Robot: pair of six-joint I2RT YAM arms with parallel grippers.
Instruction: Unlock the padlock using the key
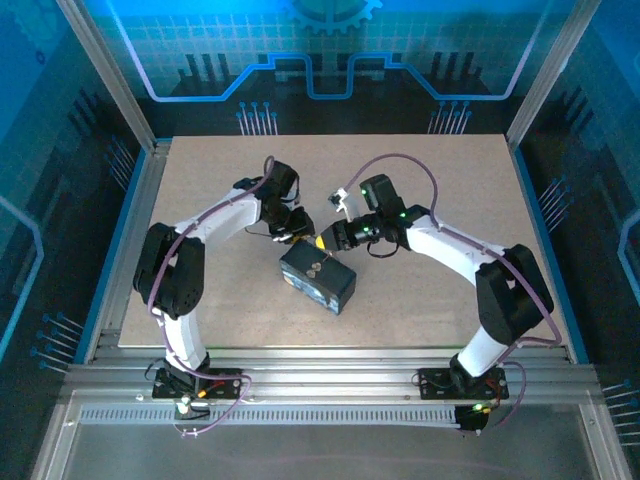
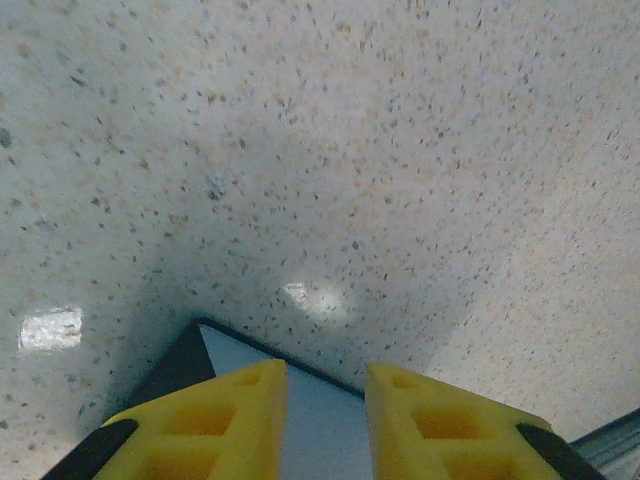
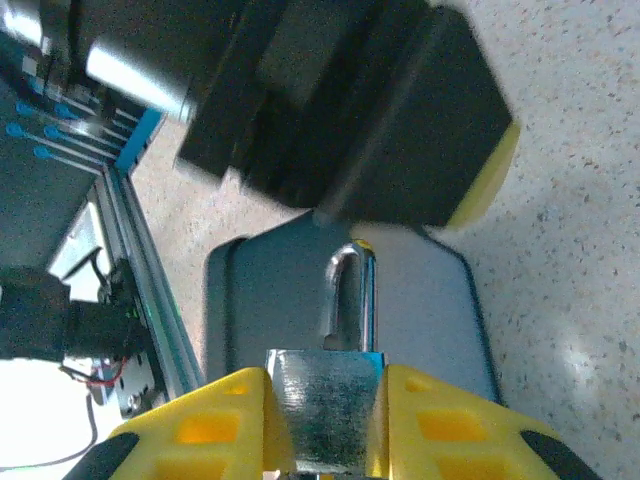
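Yellow pads (image 3: 230,425) of the right claw (image 3: 327,390) are clamped on the padlock (image 3: 325,405) at the bottom centre of its wrist view. The keyhole is cut off below, so a sideways push could twist the lock loose. Beyond, over the corner of the tin (image 3: 420,300), the left claw (image 2: 325,385) stands slightly apart; whether it carries the key is unclear.

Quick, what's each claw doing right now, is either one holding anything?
Left gripper: slightly open, nothing visible in it.
Right gripper: closed on the padlock.
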